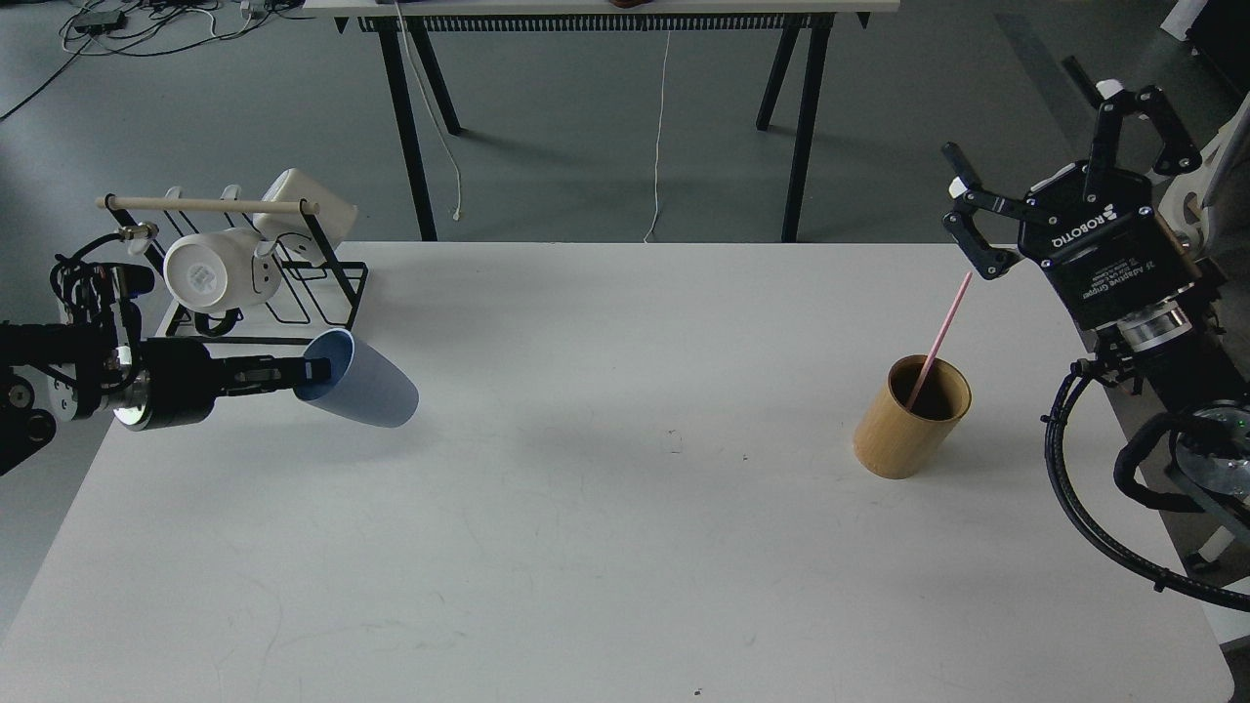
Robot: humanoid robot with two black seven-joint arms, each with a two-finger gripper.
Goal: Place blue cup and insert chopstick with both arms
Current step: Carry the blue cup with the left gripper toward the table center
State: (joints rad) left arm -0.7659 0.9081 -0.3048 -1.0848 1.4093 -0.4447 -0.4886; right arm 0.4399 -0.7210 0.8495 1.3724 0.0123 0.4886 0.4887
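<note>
The white table (605,547) lay bare up close; the left gripper (317,371) pinched the blue cup (366,386) sideways by its rim; the right gripper (1055,161) gaped empty; the chopstick (939,337) stood in the bamboo cup (903,430), neither step finished.

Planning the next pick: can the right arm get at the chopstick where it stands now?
Probably yes. The right gripper is open and empty high up and away from the chopstick, whose upper end sticks out of the bamboo cup with nothing between them.

white table (605,547), bamboo cup (898,434), mug rack (322,293)
</note>
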